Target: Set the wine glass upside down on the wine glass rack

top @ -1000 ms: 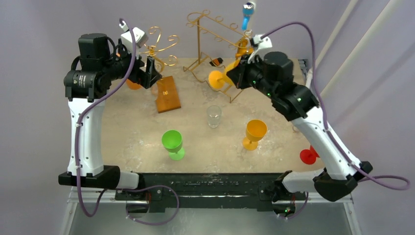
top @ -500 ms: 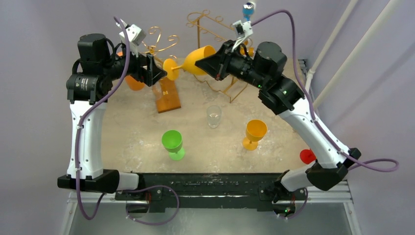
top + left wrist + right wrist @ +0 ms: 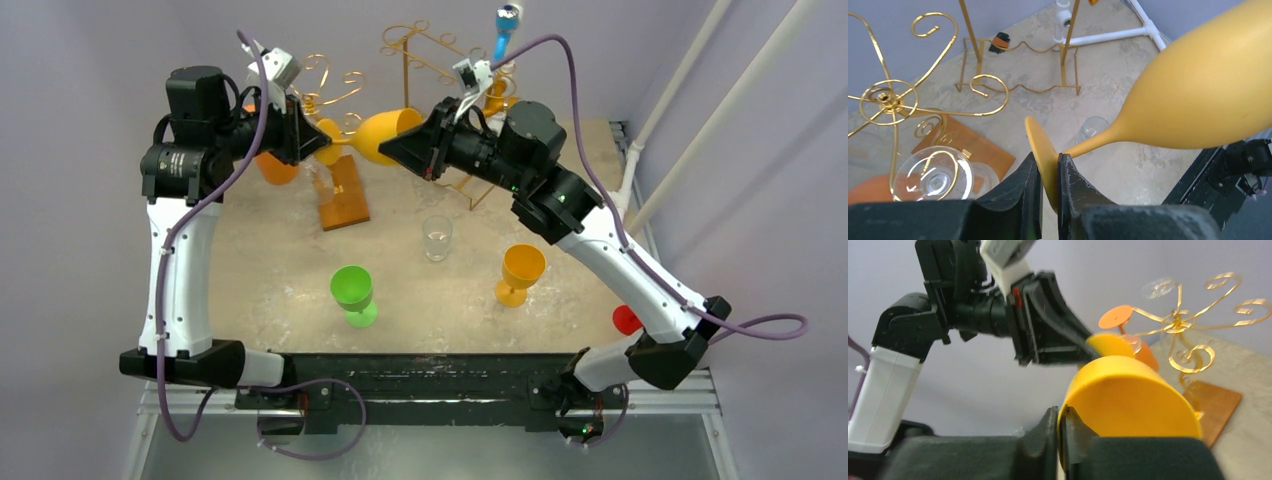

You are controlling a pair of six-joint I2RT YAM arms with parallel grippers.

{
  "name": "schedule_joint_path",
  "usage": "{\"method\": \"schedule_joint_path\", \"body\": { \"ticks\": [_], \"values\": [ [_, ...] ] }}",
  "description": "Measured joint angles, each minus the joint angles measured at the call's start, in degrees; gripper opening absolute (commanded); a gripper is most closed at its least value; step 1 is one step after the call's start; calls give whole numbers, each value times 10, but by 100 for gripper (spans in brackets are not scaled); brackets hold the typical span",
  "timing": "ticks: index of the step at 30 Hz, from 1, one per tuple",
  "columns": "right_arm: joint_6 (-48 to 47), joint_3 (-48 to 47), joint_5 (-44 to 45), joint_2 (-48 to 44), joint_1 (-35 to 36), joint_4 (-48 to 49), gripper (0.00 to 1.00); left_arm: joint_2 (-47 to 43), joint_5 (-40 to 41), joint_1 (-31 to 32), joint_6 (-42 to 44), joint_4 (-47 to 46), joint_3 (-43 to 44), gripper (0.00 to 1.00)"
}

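Yellow plastic wine glass lies horizontal in mid-air, upper centre: foot leftward, mouth rightward. Left hand clamps the foot, right hand the rim; gold spiral wire rack is nearer the left.

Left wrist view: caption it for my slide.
Left gripper, jaws shut on the foot of the yellow wine glass.

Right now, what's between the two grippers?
The yellow glass, on its side in the air: left gripper pinches its foot, right gripper its rim. Top view shows it.
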State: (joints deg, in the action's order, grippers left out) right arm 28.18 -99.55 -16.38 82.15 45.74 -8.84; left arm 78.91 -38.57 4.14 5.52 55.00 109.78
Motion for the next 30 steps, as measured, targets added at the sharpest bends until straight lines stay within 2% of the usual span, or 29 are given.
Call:
{"method": "schedule_joint_path", "body": {
  "ticks": [3,4,8,11,15,18,22,30],
  "values": [
    [14,35,-22,-14,4,6,89,4,22,-3,-14,-12,18,0],
    [18,41,-27,-17,5,4,98,6,30,-5,-12,-16,25,0],
    [12,42,-31,-28,6,-21,99,5,60,-7,31,-38,44,0],
    [-12,35,-22,-46,4,-76,99,-7,70,-7,93,-51,44,0],
    [-59,-17,19,-61,4,-158,99,-28,62,-7,179,-57,44,0],
    [-87,-69,28,-56,3,-183,99,-49,42,-7,227,-68,37,0],
    [-110,-113,-10,-27,1,-175,99,-96,10,-7,269,-98,0,0],
    [-135,-115,-109,86,1,-159,99,-152,-67,-6,348,-128,-45,0]
  ]
}}
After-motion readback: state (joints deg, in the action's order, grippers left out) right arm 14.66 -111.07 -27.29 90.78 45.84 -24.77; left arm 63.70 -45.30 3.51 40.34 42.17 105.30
